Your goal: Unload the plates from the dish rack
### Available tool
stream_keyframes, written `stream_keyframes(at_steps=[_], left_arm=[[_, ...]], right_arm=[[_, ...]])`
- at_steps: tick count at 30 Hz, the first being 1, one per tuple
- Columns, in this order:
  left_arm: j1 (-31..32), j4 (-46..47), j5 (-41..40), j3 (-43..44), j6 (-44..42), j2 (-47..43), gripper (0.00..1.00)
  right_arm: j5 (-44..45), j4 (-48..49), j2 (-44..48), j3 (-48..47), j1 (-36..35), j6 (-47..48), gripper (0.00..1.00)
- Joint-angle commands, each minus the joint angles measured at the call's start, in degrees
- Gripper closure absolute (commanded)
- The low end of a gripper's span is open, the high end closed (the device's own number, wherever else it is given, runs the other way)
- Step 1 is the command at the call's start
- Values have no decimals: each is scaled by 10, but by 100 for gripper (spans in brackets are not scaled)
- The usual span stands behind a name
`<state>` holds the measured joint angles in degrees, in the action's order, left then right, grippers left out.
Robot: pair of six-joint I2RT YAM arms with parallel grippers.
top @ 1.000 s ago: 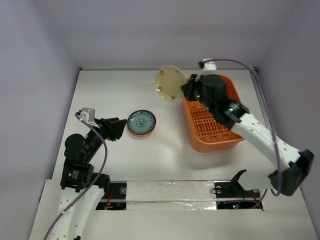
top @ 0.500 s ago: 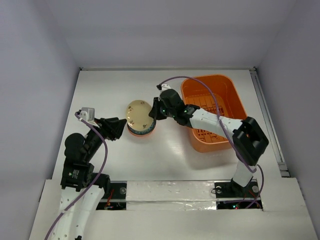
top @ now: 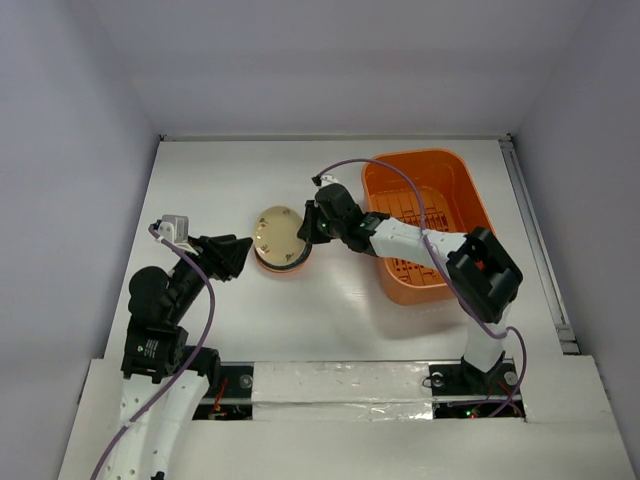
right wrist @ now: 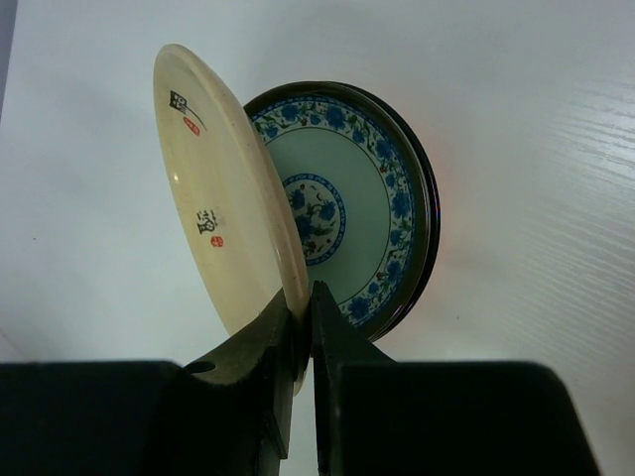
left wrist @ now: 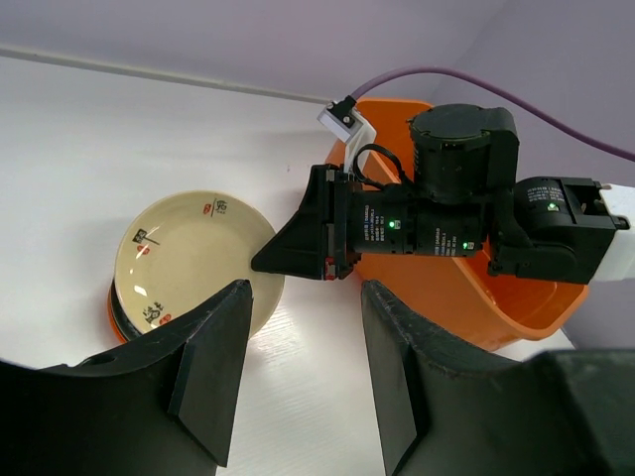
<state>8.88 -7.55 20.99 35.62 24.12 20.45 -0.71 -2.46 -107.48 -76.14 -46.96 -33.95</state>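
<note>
right gripper [right wrist: 301,322] is clamped on the lower rim of the cream plate [right wrist: 223,208], one finger on each face. the plate is tilted steeply, nearly on edge, with the marked face toward the left of the right wrist view. its low edge is over the blue patterned plate [right wrist: 357,208], which lies flat at frame centre. can't tell if the two touch. a dark rim shows under the blue one.

top view: the cream plate [top: 277,232] is left of frame centre, leaning over a stack whose orange-red plate [top: 290,270] shows only as a thin rim at the bottom. the stack is on the white table [top: 200,180], between the left gripper [top: 243,248] and the dish rack [top: 420,155]. the rack is in the upper right of centre, and the right arm [top: 400,238] crosses its left wall.

the left gripper [left wrist: 306,297] has its jaws spread wide. it sits just left of the stack, pointing at it, not touching. in the left wrist view the right gripper [left wrist: 266,262] meets the cream plate [left wrist: 184,260] at its right edge, with the dish rack [left wrist: 466,297] behind it.
</note>
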Motion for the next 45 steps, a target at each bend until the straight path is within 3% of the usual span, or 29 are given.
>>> stream_keyframes(at_steps=[1,12,21,23,26,28,31,32,34,35,36,45], left_arm=[[-3,30,9,-5,1,-2,55],[-3,31,9,-5,1,-1,55],[-3,30,10,-6,2,-1,55],[-3,31,11,-6,2,-1,55],[-3,30,12,-5,2,-1,55],[-3,31,11,-5,2,-1,55],[-3,30,11,-5,1,-1,55],[-3,30,10,-6,2,-1,55],[-3,30,9,-5,2,-1,55],[-3,30,10,-5,2,-1,55],[-3,30,10,-5,1,-1,55],[-8,34,23,-2,0,-12,52]], right_arm=[[-6,40,-1,-15,-2,-9,86],[-18,29,-12,-9,-2,-9,70],[57,-13,31,4,-2,10,36],[73,-21,46,12,-2,16,23],[92,-36,68,19,-2,27,12],[105,-40,86,24,-2,30,12],[119,-30,124,48,-2,31,17],[123,-26,137,55,-2,31,26],[134,-14,168,78,-2,33,54],[143,-12,204,85,-2,35,88],[147,-11,222,96,-2,36,100],[202,-14,443,141,-2,107,97]])
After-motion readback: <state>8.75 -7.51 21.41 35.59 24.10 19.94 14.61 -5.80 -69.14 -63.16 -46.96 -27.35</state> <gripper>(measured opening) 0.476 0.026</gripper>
